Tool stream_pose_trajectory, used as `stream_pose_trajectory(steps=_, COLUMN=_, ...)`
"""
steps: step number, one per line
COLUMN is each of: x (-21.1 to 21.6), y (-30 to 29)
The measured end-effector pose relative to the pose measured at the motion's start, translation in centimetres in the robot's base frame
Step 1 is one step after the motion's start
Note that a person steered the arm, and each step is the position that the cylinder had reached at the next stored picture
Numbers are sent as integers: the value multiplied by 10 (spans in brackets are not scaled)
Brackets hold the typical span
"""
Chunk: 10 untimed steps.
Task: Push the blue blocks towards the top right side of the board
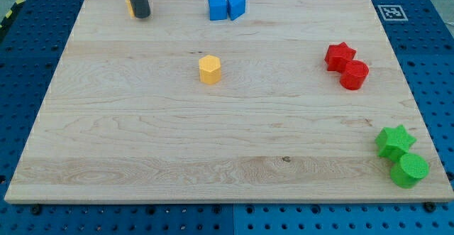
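Two blue blocks sit side by side at the view's top centre: a blue cube (218,7) and, touching its right side, a blue wedge-like block (236,7). My tip (142,15) is at the view's top left, well to the left of the blue blocks and apart from them. A yellow block (129,6) peeks out from behind the rod, mostly hidden.
A yellow hexagonal block (210,69) stands near the board's middle. A red star (340,55) and a red cylinder (354,74) touch at the right. A green star (394,140) and a green cylinder (409,170) sit at the bottom right. A marker tag (390,12) is off the top right corner.
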State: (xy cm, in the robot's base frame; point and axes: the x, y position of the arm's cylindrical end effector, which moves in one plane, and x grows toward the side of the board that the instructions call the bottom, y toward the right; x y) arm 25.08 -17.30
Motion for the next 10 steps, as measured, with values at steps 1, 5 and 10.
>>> stream_pose_trajectory(steps=1, x=-1, y=0)
stream_pose_trajectory(steps=5, x=107, y=65)
stream_pose_trajectory(steps=10, x=23, y=89)
